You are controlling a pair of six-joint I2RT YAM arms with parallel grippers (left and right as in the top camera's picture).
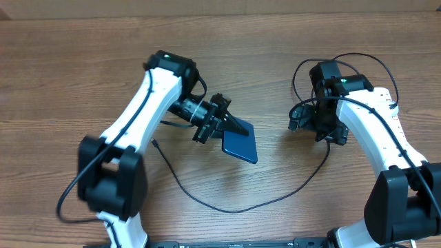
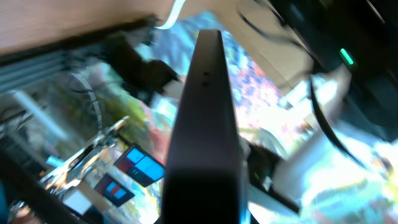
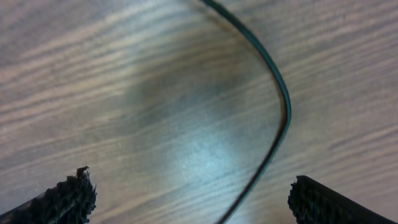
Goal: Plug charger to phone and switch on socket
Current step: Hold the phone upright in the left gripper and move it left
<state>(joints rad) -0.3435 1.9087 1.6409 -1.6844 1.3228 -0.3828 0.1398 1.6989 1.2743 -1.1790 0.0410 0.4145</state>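
A: Left gripper (image 1: 233,127)?
B: Clamped on the phone (image 1: 241,146) at its upper edge, blue back up. In the wrist view the phone sits edge-on, dead centre.
A: Right gripper (image 3: 199,202)?
B: Jaws wide apart, nothing held. The charger (image 3: 273,93) curves over the table (image 3: 124,93) between the fingertips (image 3: 68,199), nearer the right one. Overhead, its connector tip (image 1: 157,143) lies left of the phone, apart from it.

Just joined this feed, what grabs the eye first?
The blue phone at table centre, pinched at its upper edge by the left gripper and seen edge-on from the left wrist. Next, the thin black charger cable looping across the near table, with the right gripper hanging open over a bend of it.
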